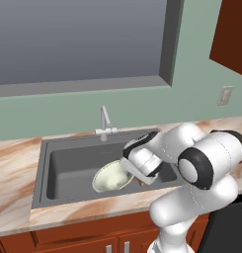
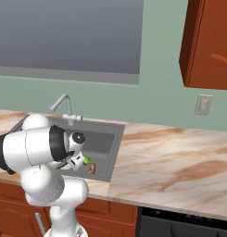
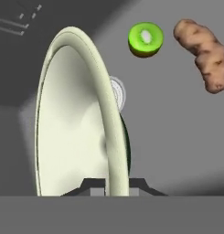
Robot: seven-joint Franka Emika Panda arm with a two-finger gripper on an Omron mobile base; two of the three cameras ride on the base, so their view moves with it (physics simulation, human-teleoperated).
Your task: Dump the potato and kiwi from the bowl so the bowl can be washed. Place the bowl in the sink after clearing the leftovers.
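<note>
The cream bowl (image 3: 72, 123) stands tipped on its edge inside the dark grey sink (image 3: 177, 137), its hollow facing left in the hand view. My gripper (image 3: 114, 184) is shut on the bowl's rim, one finger on each side. The green kiwi (image 3: 145, 39) and the brown potato (image 3: 202, 52) lie loose on the sink floor beyond the bowl, outside it. From the left base view, the bowl (image 1: 111, 177) hangs tilted in the sink (image 1: 68, 163) at my gripper (image 1: 131, 173). The right base view shows the kiwi (image 2: 86, 160) and potato (image 2: 91, 168) beside the hand.
A chrome faucet (image 1: 105, 121) stands behind the sink basin. The round silver drain (image 3: 119, 93) peeks out behind the bowl's rim. Marble counter (image 2: 179, 162) stretches to the right of the sink, with a wall outlet (image 2: 203, 104) above it.
</note>
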